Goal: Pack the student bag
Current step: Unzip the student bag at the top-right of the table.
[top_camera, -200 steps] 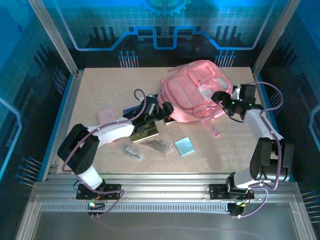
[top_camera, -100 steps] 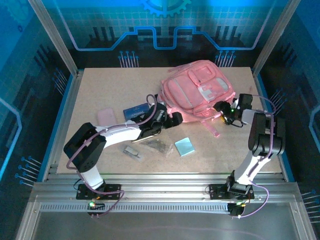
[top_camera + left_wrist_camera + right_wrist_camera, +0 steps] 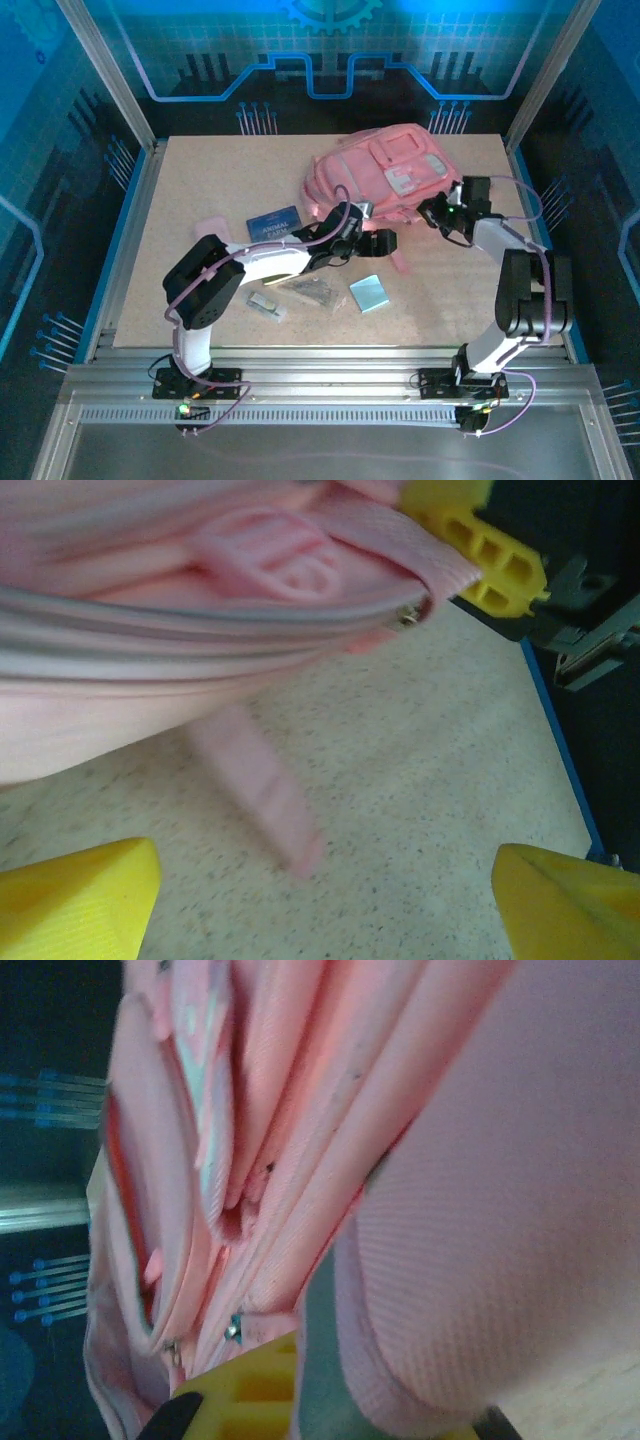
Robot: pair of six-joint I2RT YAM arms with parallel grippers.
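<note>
Looking down from above, you see the pink backpack (image 3: 385, 175) lying on the table (image 3: 470, 300). Your right gripper (image 3: 438, 213) is clamped on fabric at the backpack's near right edge. Your left gripper (image 3: 379, 241) hovers just in front of the backpack, its fingers spread wide and holding nothing, with a loose strap (image 3: 262, 792) trailing out from under the backpack. Left of the backpack lies a blue booklet (image 3: 275, 225); its white lettering reads "ANIMAL FARM".

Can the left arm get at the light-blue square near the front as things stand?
Probably yes: the light-blue square lies flat on bare table, close to the open left gripper, nothing over it.
</note>
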